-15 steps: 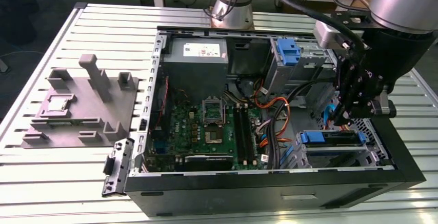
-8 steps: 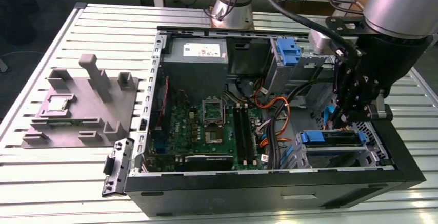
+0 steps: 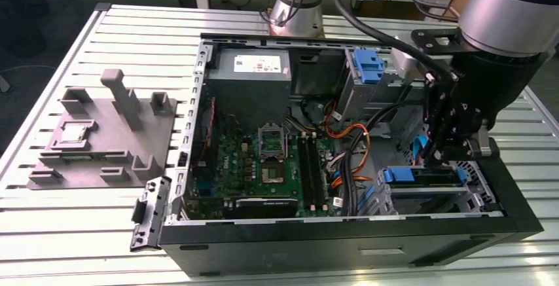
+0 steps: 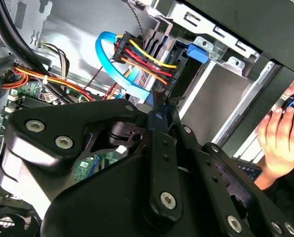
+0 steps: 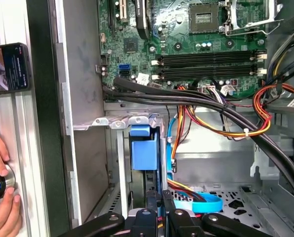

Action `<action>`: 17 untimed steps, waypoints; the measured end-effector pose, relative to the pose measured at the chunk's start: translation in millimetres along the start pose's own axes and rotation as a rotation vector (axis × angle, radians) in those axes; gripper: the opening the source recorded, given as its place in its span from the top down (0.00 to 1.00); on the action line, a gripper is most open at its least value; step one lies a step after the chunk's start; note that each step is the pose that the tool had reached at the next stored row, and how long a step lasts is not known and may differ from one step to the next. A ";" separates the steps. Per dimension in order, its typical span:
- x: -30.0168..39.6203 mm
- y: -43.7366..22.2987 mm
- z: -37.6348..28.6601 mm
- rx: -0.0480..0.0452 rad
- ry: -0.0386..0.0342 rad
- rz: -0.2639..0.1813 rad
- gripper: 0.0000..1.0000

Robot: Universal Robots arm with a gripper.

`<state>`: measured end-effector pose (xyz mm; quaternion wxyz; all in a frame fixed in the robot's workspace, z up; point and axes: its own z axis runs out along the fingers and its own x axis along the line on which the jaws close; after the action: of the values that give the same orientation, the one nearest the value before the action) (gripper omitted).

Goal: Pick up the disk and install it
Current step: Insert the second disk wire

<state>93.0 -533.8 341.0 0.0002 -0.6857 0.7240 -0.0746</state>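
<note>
One open computer case (image 3: 349, 233) lies on the slatted metal worktop (image 3: 52, 220), with one grey fixture (image 3: 101, 135) near the worktop's edge on the exterior view's left. One end effector (image 3: 450, 158) reaches into the case's drive bay, closed on the disk's (image 5: 143, 153) blue cable; the disk itself is mostly hidden. A person's hand (image 4: 280, 136) rests outside the case.

Silver arm (image 3: 511, 11), black wrist, black screw-studded hand (image 4: 159, 111).
</note>
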 end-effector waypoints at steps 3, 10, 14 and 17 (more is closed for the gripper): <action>1.0 0.7 2.0 0.0044 -0.0016 -0.011 0.84; 3.9 3.0 5.0 0.0188 -0.0043 -0.030 0.84; 3.8 3.2 6.5 0.0203 -0.0042 -0.030 0.84; 3.7 3.4 7.5 0.0203 -0.0043 -0.030 0.84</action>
<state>90.2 -538.1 333.6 0.0076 -0.6968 0.7127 -0.0805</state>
